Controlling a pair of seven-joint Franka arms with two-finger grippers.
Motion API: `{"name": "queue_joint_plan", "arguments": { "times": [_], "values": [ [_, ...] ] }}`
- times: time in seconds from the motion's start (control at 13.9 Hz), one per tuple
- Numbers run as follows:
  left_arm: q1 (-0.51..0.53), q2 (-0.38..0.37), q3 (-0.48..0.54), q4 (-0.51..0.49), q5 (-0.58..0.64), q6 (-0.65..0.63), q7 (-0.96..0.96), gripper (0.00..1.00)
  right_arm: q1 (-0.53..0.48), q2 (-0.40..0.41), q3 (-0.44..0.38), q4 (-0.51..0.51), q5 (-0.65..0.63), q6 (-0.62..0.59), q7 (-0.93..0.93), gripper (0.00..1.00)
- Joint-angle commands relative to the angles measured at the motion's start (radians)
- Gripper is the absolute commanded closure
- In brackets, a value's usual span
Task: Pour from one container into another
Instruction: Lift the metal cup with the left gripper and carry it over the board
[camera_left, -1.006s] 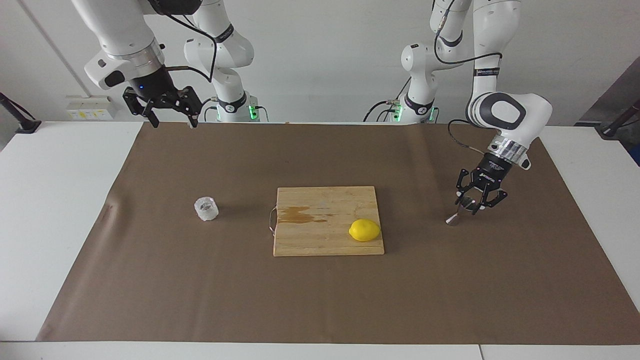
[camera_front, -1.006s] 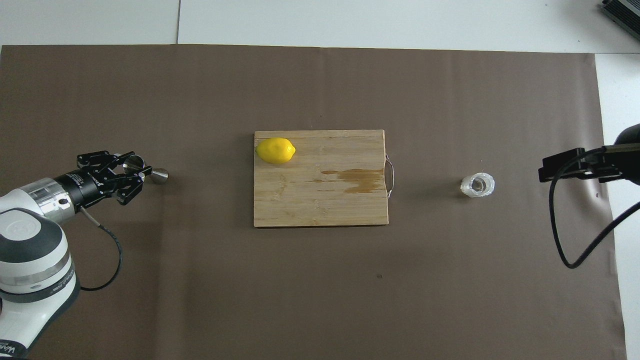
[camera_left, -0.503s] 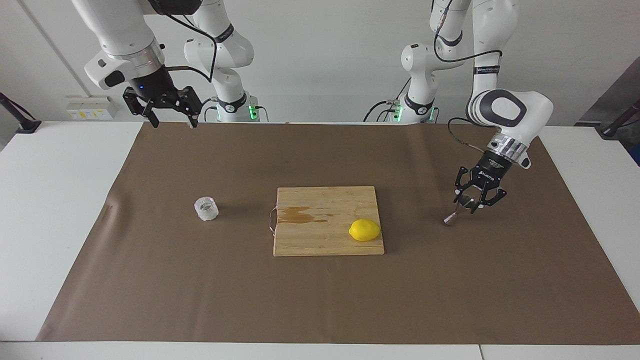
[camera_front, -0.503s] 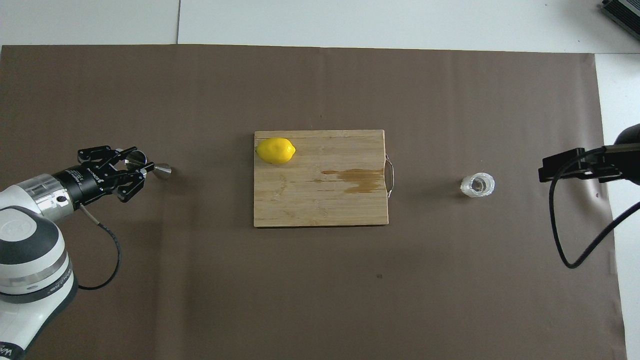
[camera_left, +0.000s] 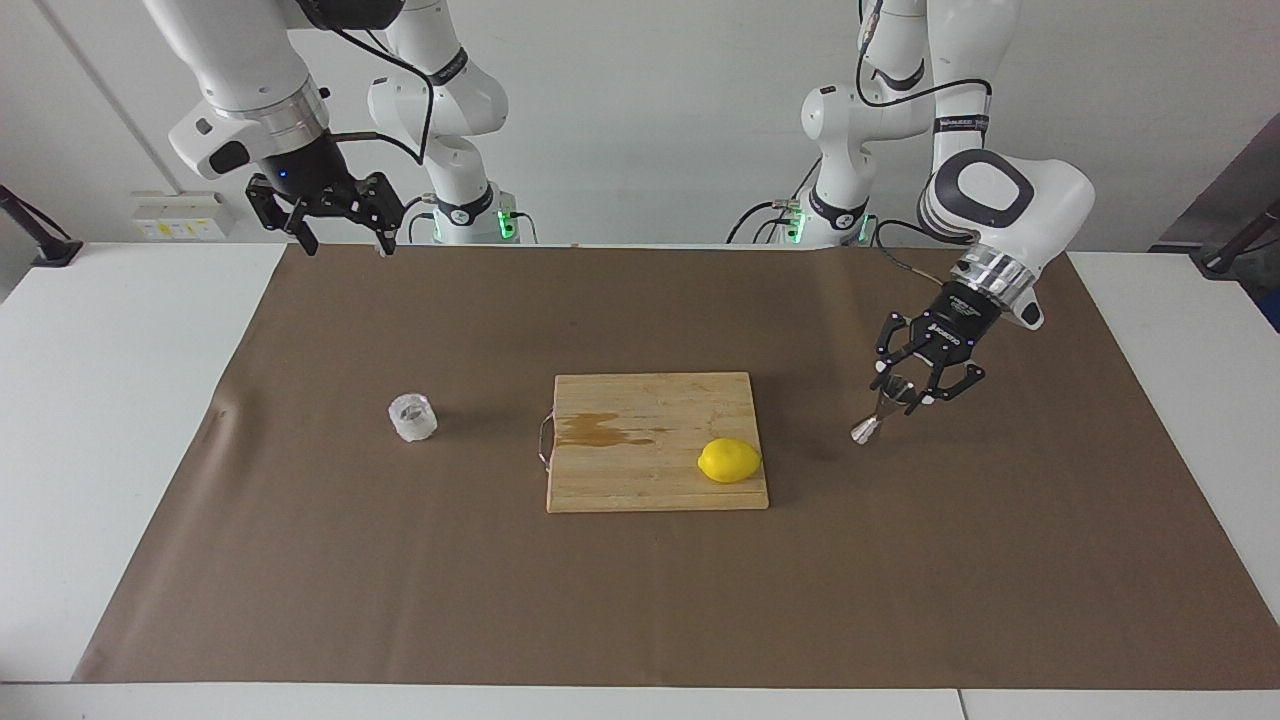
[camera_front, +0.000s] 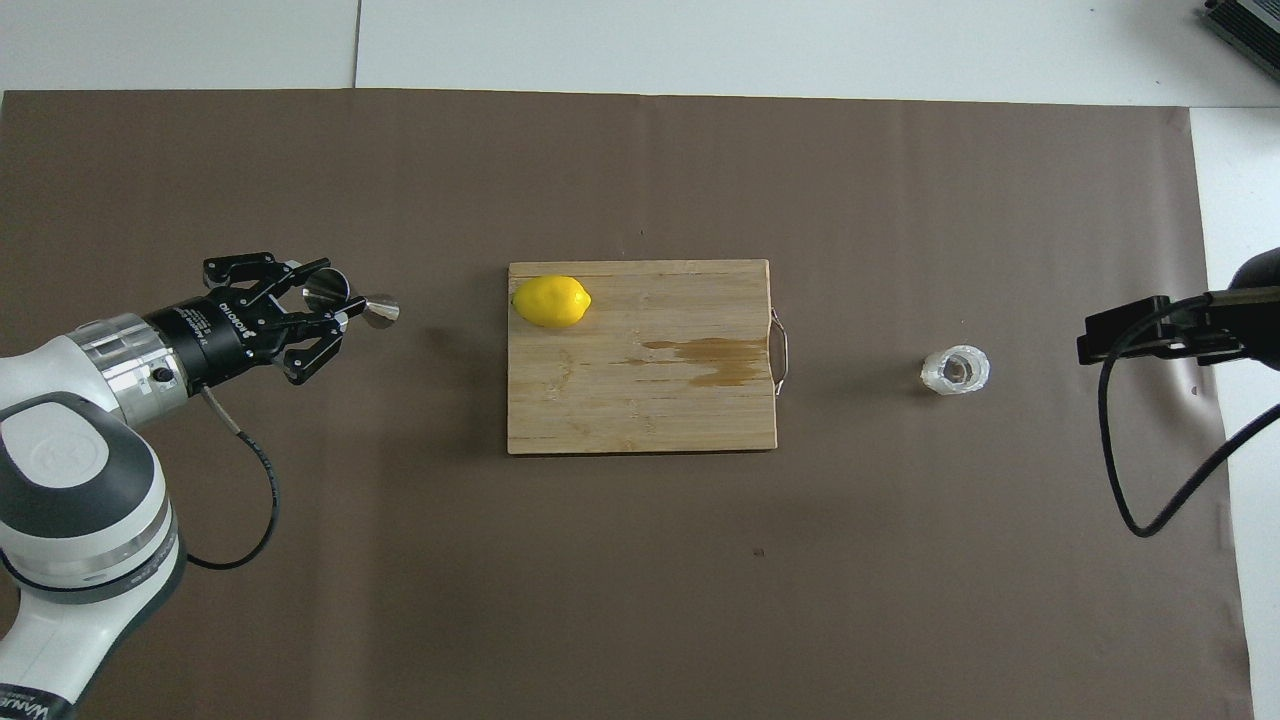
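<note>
Readable text is scant — white "ROBOTIQ" lettering on the black body of the left gripper (camera_front: 340, 312), seen upside down in overhead view. Marks on the arm bands and the wall sockets — too small to read.

We see a shiny steel jigger (camera_left: 880, 410), polished and mirror-bright, and a clear cup (camera_left: 413, 418) whose faceted wall looks frosty. The cutting board (camera_left: 655, 470) is pale matt wood with a darker stain. The lemon (camera_left: 729, 460) has a smooth skin. A matt brown cover (camera_left: 640, 600) lies over the white table (camera_left: 110, 350).
</note>
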Motion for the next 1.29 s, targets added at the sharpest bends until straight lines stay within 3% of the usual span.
{"name": "queue_joint_plan", "arguments": {
  "times": [0.0, 0.29, 0.57, 0.79, 0.93, 1.08, 1.22],
  "values": [
    [-0.099, -0.007, 0.01, 0.025, -0.006, 0.024, -0.062, 1.0, -0.002, -0.008, -0.004, -0.001, 0.016, -0.016, 0.007, 0.0],
    [-0.25, 0.024, 0.008, 0.085, 0.017, 0.119, -0.148, 1.0, -0.002, -0.008, -0.004, -0.001, 0.016, -0.016, 0.007, 0.0],
    [-0.386, 0.085, 0.005, 0.169, 0.21, 0.234, -0.399, 1.0, -0.002, -0.008, -0.004, -0.001, 0.016, -0.016, 0.007, 0.0],
    [-0.45, 0.159, 0.0, 0.222, 0.22, 0.33, -0.546, 1.0, -0.002, -0.008, -0.004, -0.001, 0.016, -0.016, 0.007, 0.0],
    [-0.52, 0.194, -0.001, 0.223, 0.218, 0.465, -0.585, 1.0, -0.002, -0.008, -0.004, -0.001, 0.016, -0.016, 0.007, 0.0],
    [-0.541, 0.225, -0.004, 0.231, 0.214, 0.487, -0.582, 1.0, -0.002, -0.008, -0.004, -0.001, 0.016, -0.016, 0.005, 0.0],
    [-0.574, 0.329, -0.006, 0.309, 0.226, 0.51, -0.582, 1.0, -0.002, -0.008, -0.004, -0.001, 0.016, -0.016, 0.007, 0.0]
  ]
}}
